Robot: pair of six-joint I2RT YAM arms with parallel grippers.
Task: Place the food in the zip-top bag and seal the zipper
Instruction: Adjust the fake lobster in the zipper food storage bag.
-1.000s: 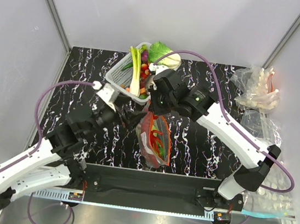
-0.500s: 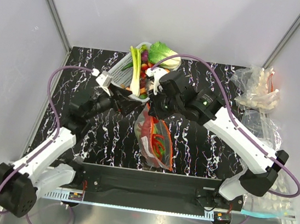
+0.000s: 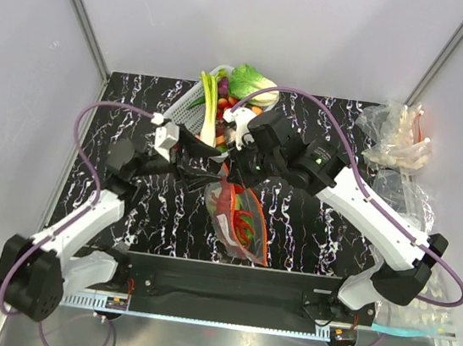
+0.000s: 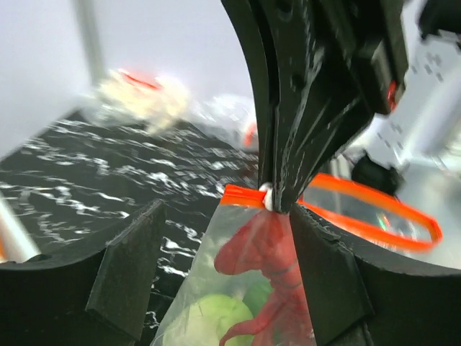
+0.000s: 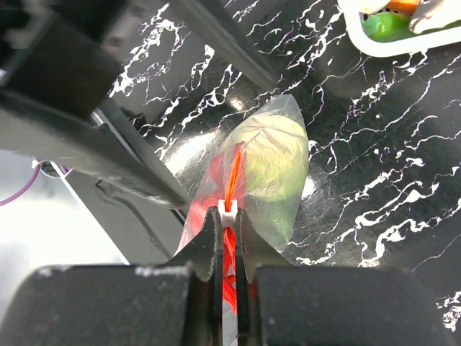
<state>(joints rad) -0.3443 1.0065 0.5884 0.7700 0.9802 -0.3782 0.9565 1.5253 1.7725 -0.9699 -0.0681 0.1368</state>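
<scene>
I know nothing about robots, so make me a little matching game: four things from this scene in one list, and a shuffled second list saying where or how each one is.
Things:
1. lobster
2. cabbage
3. zipper
4. basket

States:
A. white, at the far side of the table, with vegetables in it
B. pinched in the shut right end effector
C. pale green and round, inside the zip-top bag
D. red, with claws, inside the same bag

Pairs: 1-D, 2-C, 3-B, 4-A
</scene>
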